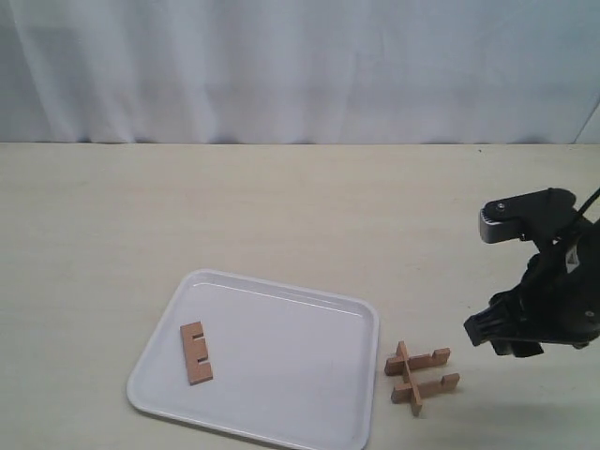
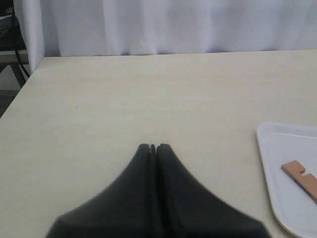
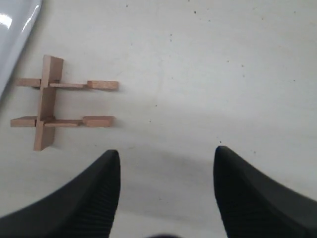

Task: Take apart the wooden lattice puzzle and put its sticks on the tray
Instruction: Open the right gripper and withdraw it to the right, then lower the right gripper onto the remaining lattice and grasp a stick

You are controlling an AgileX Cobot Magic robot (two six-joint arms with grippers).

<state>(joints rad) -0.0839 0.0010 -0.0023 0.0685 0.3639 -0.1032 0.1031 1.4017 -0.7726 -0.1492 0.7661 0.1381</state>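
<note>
While one stick [image 1: 196,352] occupies the tray [image 1: 291,319], puzzle [image 1: 410,375] rests just beside.

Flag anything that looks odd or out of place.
The puzzle, beside the tray, is lopsided: only three sticks are interlocked. The fourth stick lies flat on the tray. Nothing looks broken or spilled.

Most of the tray [image 2: 288,163] and part of the stick [image 2: 301,178] lying on it get chopped off by the left wrist view's edge.
</note>
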